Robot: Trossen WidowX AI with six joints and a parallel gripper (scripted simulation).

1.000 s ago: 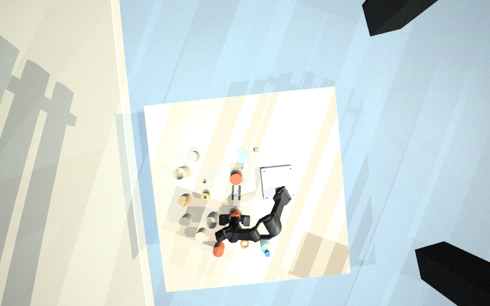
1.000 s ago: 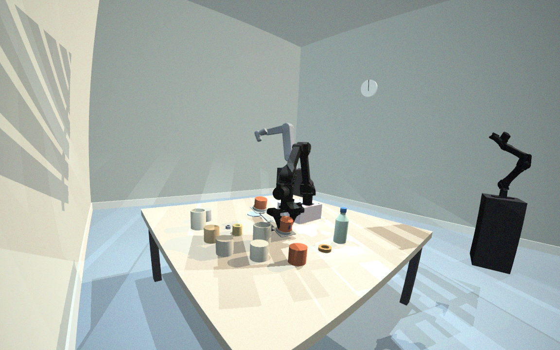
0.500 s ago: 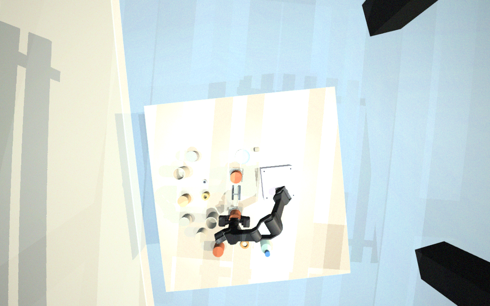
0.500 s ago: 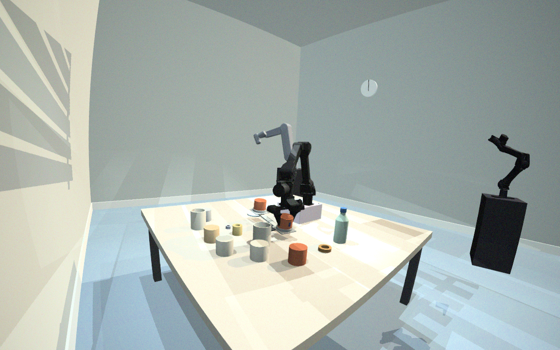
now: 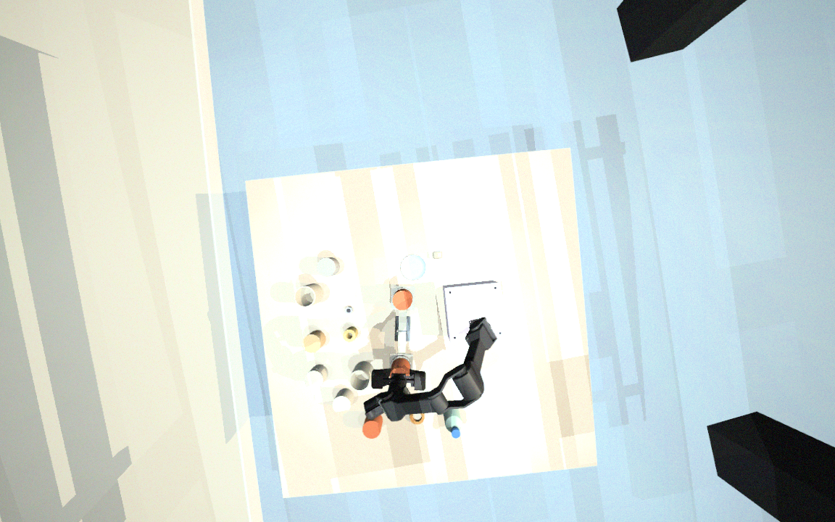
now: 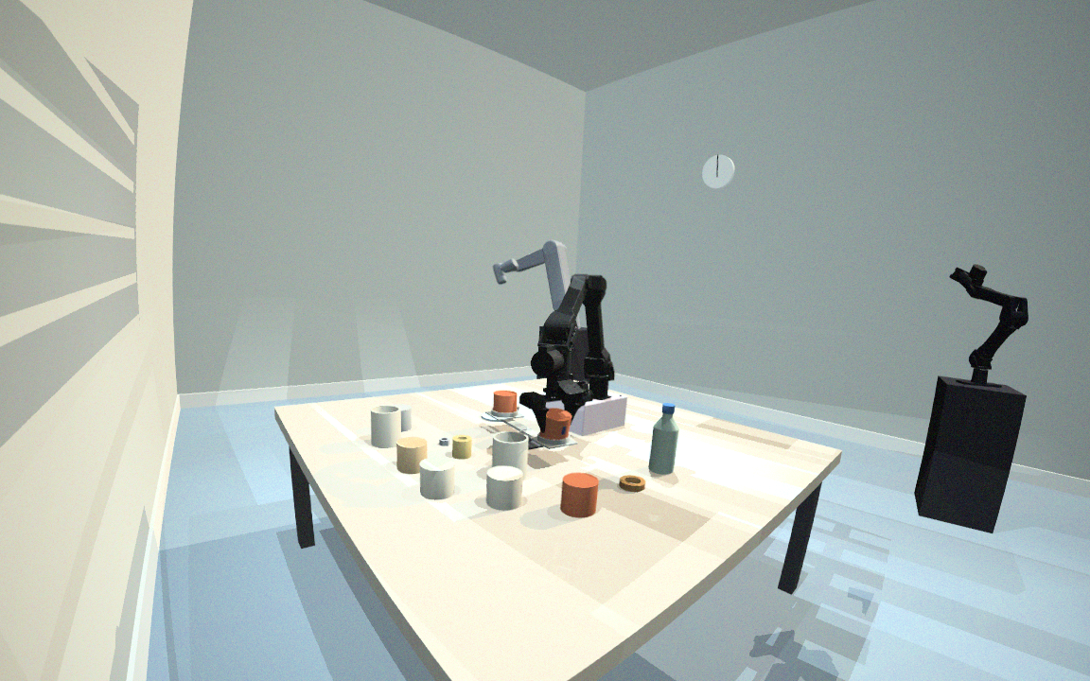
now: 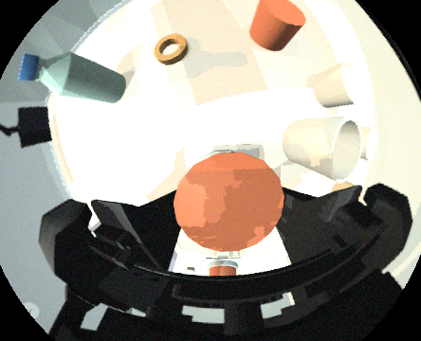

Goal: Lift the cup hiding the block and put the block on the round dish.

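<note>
Block unseen; presumably it sits under the cup in hand. Directions are by the top view, from that cup, noon at the top. The arm (image 5: 469,384) (image 6: 595,317) reaches in from 2 o'clock, bending round below. Lifting should be slow and straight up, since sideways drag could tip the balance (image 5: 401,346) (image 6: 521,429) (image 7: 278,246). The bottle (image 5: 451,418) (image 6: 663,446) (image 7: 92,78) stands between 4 and 5, the grey mug (image 5: 361,375) (image 6: 509,455) (image 7: 315,144) just beside at 9, so set the cup down away from both. The gripper (image 5: 399,373) (image 6: 555,417) (image 7: 225,188) is clamped on the near cup (image 5: 401,365) (image 6: 557,427) (image 7: 229,203), upright on its end of the balance. At 12, the far cup (image 5: 402,299) (image 6: 504,401) (image 7: 222,270) must stay untouched. A loose red cup (image 5: 372,427) (image 6: 578,495) (image 7: 275,25) stands at 7. Beyond the far cup, the dish (image 5: 401,267) (image 6: 491,417) needs a route that skirts that cup. The ring (image 5: 417,423) (image 6: 632,488) (image 7: 171,62) lies between 5 and 6.
</note>
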